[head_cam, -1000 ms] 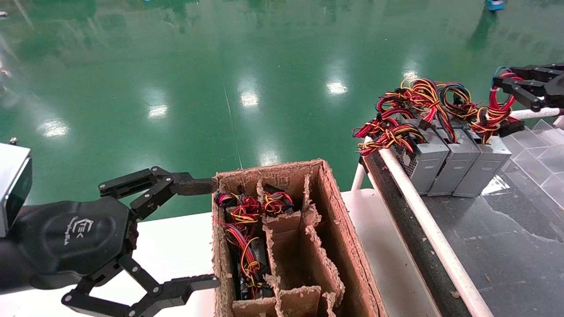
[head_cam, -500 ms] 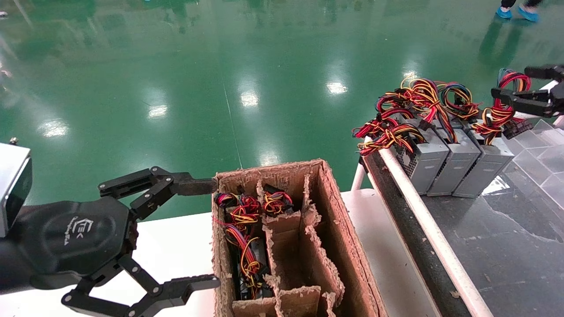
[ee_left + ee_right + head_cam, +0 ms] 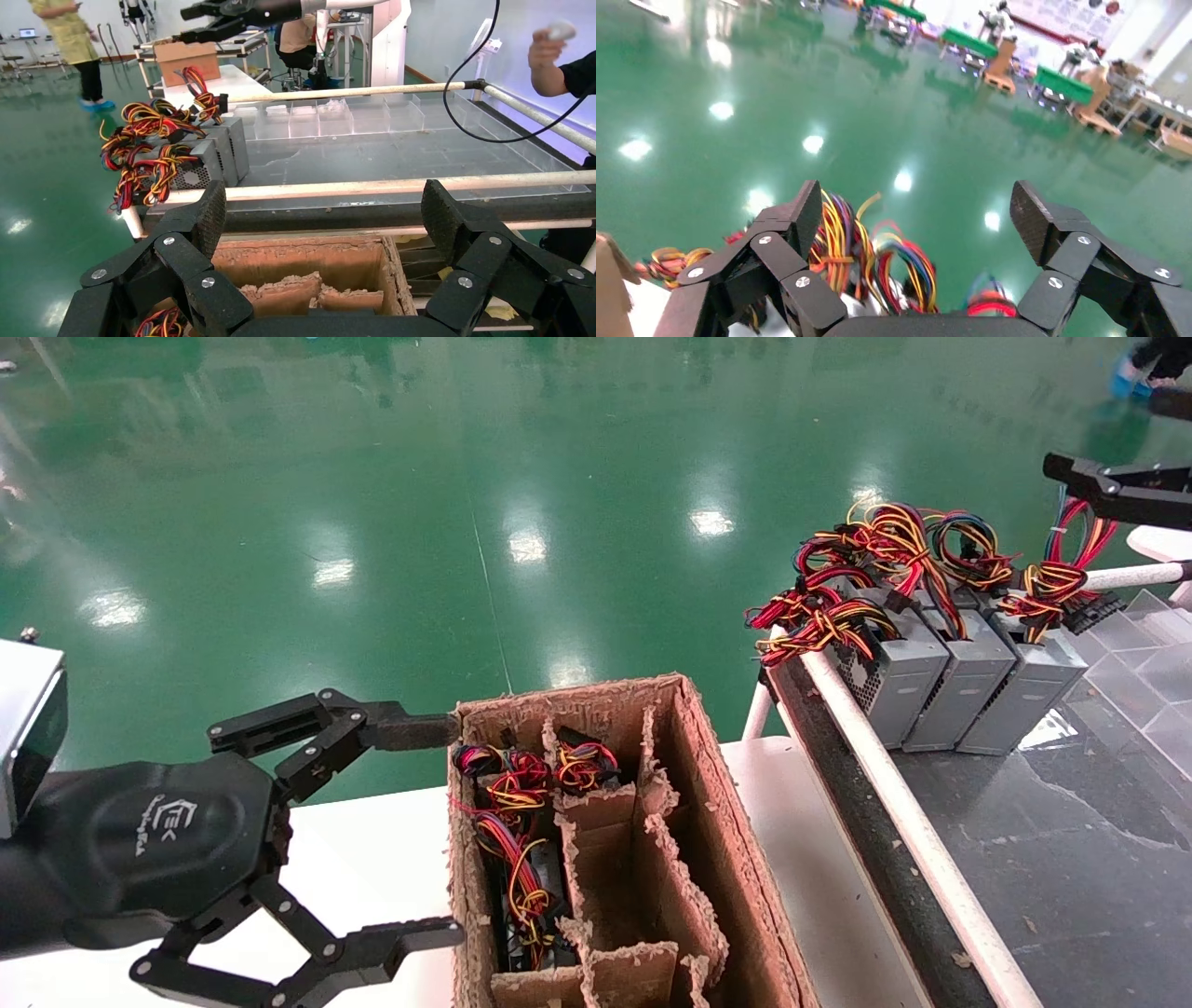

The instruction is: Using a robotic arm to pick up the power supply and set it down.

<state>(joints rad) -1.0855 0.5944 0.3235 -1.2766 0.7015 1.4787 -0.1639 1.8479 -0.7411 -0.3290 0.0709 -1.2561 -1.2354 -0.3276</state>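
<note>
Three grey sheet-metal boxes stand side by side in a row on the dark conveyor bed [image 3: 1052,822], just behind the white rail [image 3: 894,803]. The power supply [image 3: 1024,696] is the box at the robot's-right end of the row. It is oblong, with its long axis running from the rail back and away from the robot, parallel to its two neighbours [image 3: 931,682] and touching the nearer one. Its wire end points away from the robot. A bundle of red, yellow and orange wires [image 3: 1048,589] rises from that far end, with a wide black connector [image 3: 1090,610] hanging beside it.

The right gripper [image 3: 1127,449] hovers above and beyond the bundle, clear of the box. Its black linkage fingers are spread wide in the right wrist view, coloured wires showing between them.

The left gripper [image 3: 433,831] is parked at the near left, over the white table [image 3: 372,859], beside the cardboard box [image 3: 736,859]. Its jaws stand wide and empty. The carton's edges are ragged and fibrous; its partitioned left compartment holds more wired units [image 3: 521,868].
</note>
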